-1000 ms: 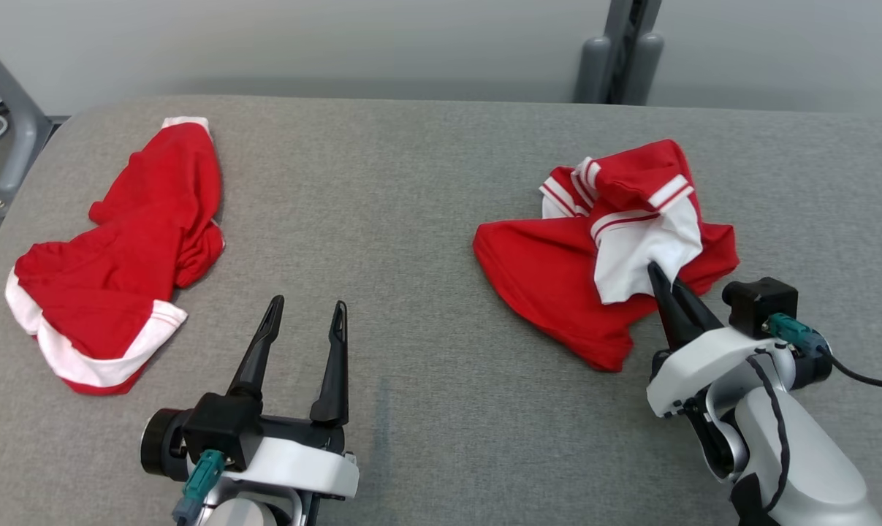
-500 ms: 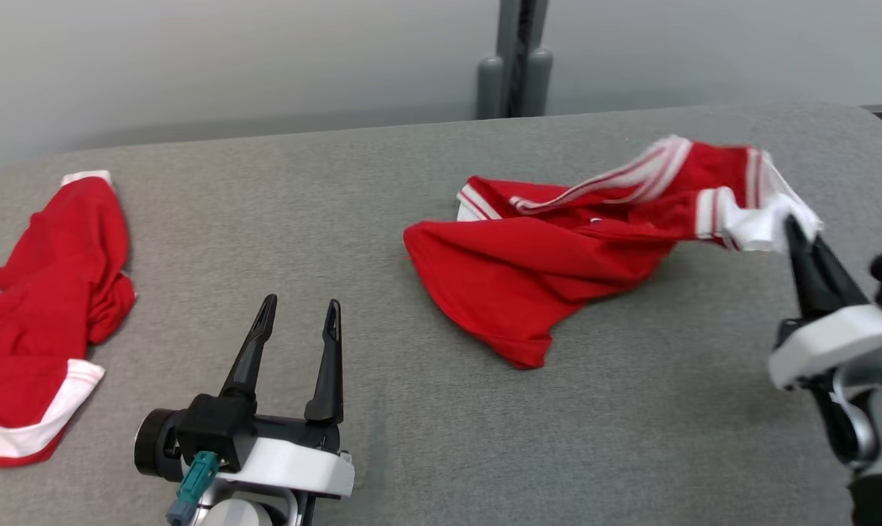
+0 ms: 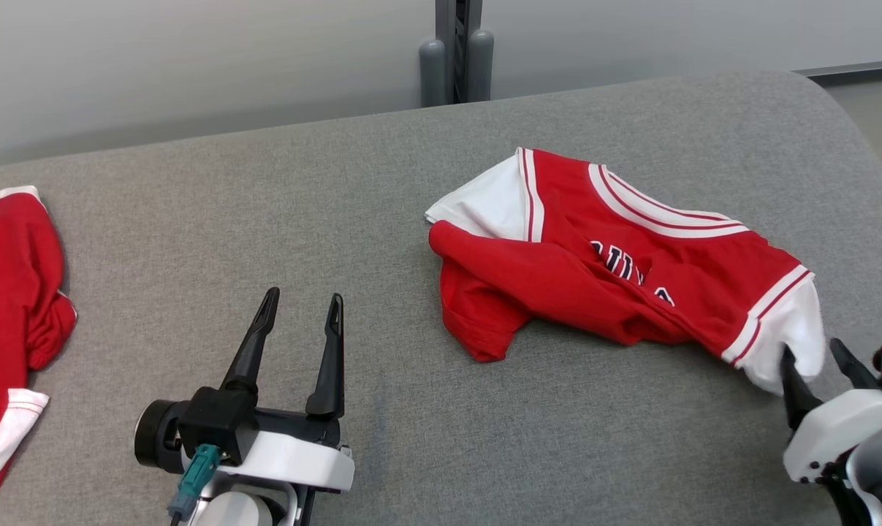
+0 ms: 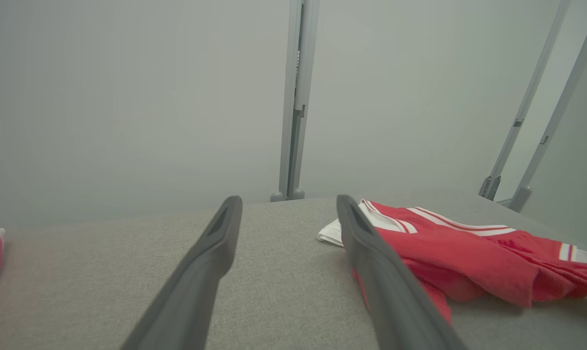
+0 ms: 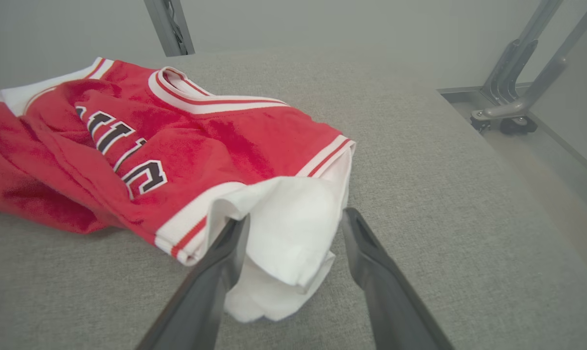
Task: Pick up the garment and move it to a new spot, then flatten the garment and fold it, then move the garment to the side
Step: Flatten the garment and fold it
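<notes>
Red jersey (image 3: 616, 270) sits rumpled on the counter (image 3: 265, 204), right side, so the move looks done. Its white sleeve (image 5: 293, 223) lies loose between the parted right fingers (image 5: 215, 287), ungripped; left fingers (image 3: 253, 343) wide open, empty. Next: pinch edges, tug it flat.

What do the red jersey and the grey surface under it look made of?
Red jersey: soft matte knit fabric, fibre unclear; it drapes and creases limply. Grey surface: matte woven upholstery cloth, likely padded; fine speckled weave, rounded edge.

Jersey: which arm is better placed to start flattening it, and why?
Right: the right fingers stand open around the jersey's white sleeve; the left fingers point over bare table, apart from it.
</notes>
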`<state>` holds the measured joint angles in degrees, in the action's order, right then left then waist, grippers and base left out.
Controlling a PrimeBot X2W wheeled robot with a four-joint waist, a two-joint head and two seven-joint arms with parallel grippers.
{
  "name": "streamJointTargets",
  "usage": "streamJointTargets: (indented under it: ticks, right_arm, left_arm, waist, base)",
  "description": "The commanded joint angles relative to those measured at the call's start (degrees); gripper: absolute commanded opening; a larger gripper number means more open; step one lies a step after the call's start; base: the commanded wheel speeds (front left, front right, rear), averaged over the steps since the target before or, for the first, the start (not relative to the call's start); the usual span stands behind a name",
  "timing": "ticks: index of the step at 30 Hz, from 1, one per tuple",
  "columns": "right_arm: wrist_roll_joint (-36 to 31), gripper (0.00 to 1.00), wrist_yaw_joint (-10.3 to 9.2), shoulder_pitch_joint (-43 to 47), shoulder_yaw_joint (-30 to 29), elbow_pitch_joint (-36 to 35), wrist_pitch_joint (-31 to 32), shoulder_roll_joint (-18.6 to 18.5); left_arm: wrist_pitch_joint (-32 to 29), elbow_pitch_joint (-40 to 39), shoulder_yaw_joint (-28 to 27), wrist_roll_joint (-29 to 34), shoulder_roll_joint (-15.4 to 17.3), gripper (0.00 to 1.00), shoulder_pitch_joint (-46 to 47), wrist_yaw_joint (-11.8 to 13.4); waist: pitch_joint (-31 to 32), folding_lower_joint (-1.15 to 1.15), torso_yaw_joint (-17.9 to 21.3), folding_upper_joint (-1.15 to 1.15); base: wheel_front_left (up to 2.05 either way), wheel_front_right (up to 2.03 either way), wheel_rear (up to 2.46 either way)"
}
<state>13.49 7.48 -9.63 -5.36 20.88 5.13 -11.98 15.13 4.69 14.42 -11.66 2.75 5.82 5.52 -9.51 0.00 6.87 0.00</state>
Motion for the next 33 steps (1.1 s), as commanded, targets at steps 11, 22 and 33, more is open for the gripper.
streamJointTargets:
  ticks: [11,22,33]
  right_arm:
    - [4.71,1.0,0.01,-2.41,9.24,-9.39,-11.74,0.72]
    - [5.87,1.0,0.02,-0.34,13.64,-10.17,-18.87,1.35]
    - [5.0,1.0,0.02,-1.71,13.83,-9.49,-19.94,1.9]
  left_arm:
    - [0.03,0.13,-0.26,-0.47,0.23,1.0,-1.59,0.0]
    - [0.03,-1.26,0.08,-2.56,0.24,1.0,-1.78,1.13]
    - [0.02,2.91,0.49,-7.02,0.23,1.0,1.54,-1.47]
  waist:
    - [4.58,0.0,0.28,0.0]
    - [4.96,0.0,-1.33,0.0]
    - [2.28,0.0,1.61,0.0]
  base:
    - [0.0,0.0,0.0]
    - [0.0,0.0,0.0]
    - [0.0,0.0,0.0]
